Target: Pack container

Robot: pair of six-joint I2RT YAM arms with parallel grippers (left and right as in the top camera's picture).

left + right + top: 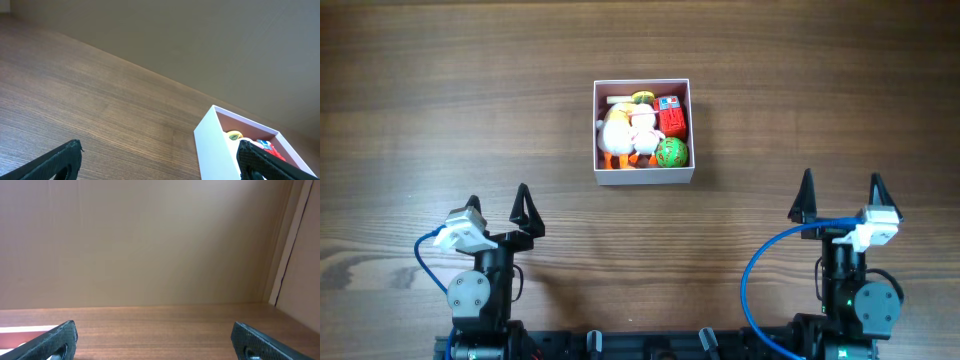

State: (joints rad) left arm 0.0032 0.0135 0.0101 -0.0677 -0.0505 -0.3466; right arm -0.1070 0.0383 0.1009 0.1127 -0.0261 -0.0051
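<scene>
The container (642,178), a square shallow white box with a pink inside, stands at the table's middle. It holds several toys: a white and orange plush (617,132), a red block (671,118), a green ball (671,152) and a yellow piece (642,97). My left gripper (498,207) is open and empty at the near left, apart from the box. My right gripper (841,197) is open and empty at the near right. The left wrist view shows the box's white wall (215,145) beside my right-hand finger. The right wrist view shows only the box's pink edge (22,335) at the far left.
The wooden table (440,110) spreads all round the box. A beige wall (150,240) stands behind the table. Blue cables (750,285) loop near both arm bases at the front edge.
</scene>
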